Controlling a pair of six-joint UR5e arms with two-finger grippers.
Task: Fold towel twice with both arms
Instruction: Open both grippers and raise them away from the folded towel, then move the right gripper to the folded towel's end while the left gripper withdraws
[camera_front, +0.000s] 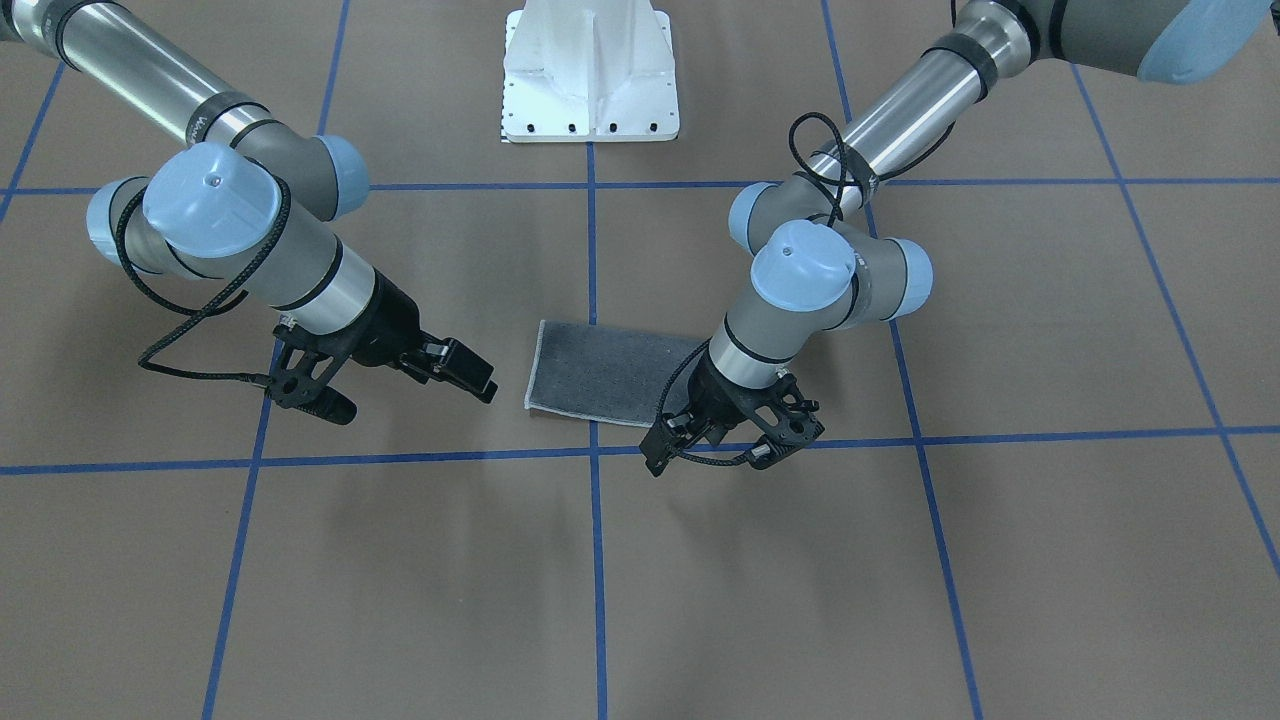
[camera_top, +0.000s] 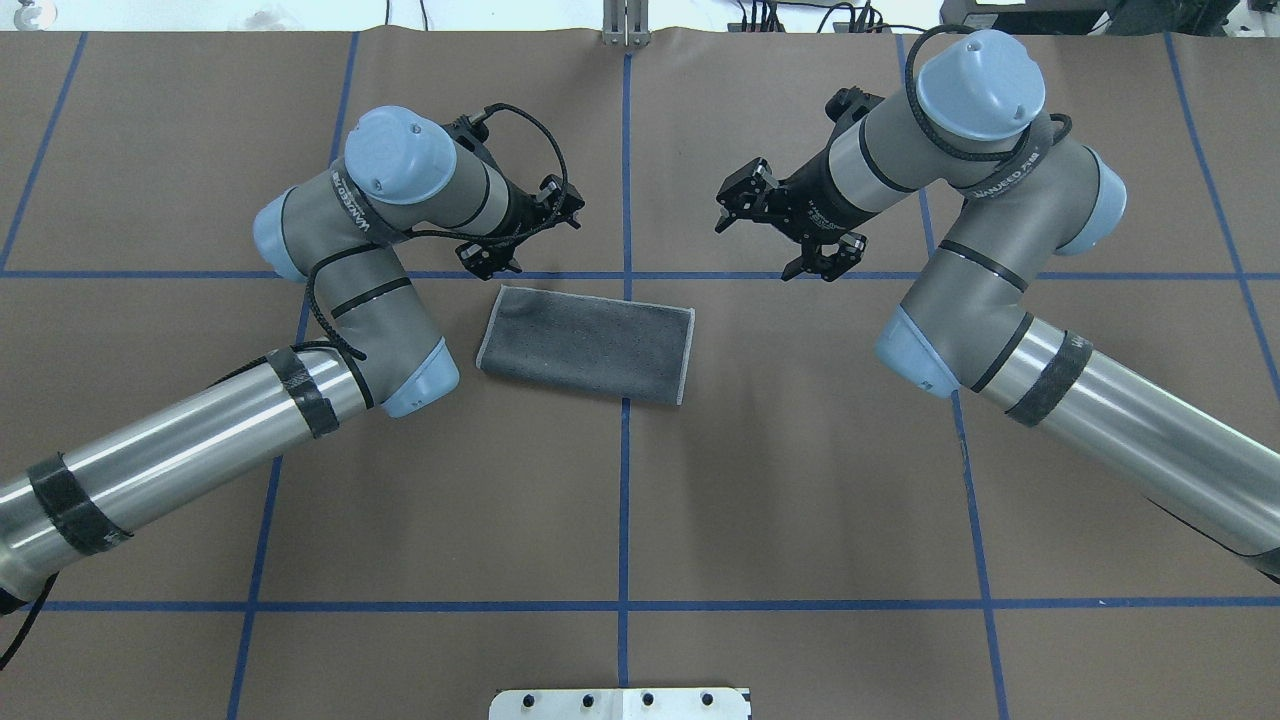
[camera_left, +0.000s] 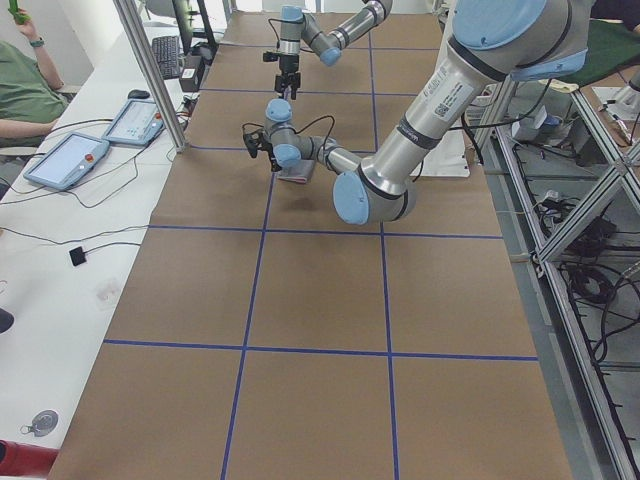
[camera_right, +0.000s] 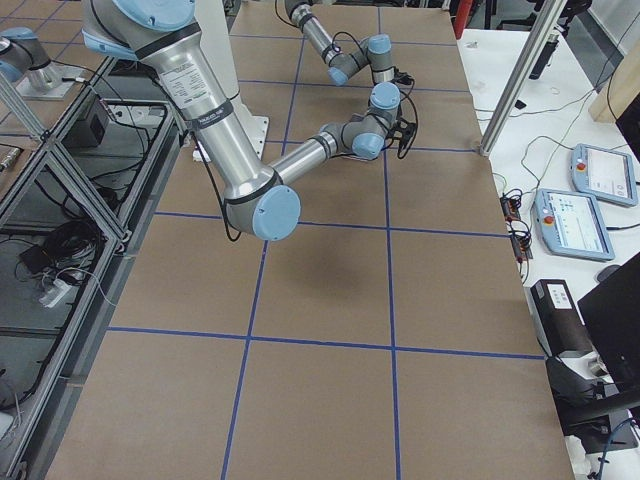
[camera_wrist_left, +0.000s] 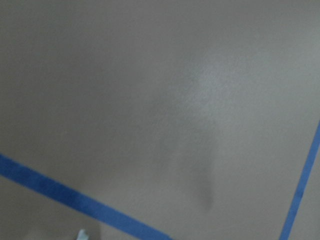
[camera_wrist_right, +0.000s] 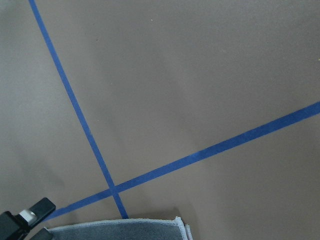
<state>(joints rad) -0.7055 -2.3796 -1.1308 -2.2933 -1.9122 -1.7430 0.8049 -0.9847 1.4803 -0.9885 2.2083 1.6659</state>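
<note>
The towel (camera_top: 588, 345) lies flat near the table's middle as a folded rectangle, dark grey face up, with light stitched edging; it also shows as the towel (camera_front: 605, 370), and its edge appears at the bottom of the right wrist view (camera_wrist_right: 120, 231). My left gripper (camera_top: 527, 235) hovers just beyond the towel's far left corner, open and empty; it appears again as the left gripper (camera_front: 727, 447). My right gripper (camera_top: 778, 235) hangs open, off the towel's far right corner and apart from it, also seen as the right gripper (camera_front: 405, 392). The left wrist view shows only blurred brown paper and tape.
Blue tape lines (camera_top: 625, 500) divide the brown table cover into squares. The white bolted pedestal (camera_front: 590, 80) stands at the robot's side. A side bench holds tablets (camera_left: 70, 160) and a seated person's sleeve (camera_left: 25, 90) shows there; a metal post (camera_left: 150, 70) rises at the table's edge.
</note>
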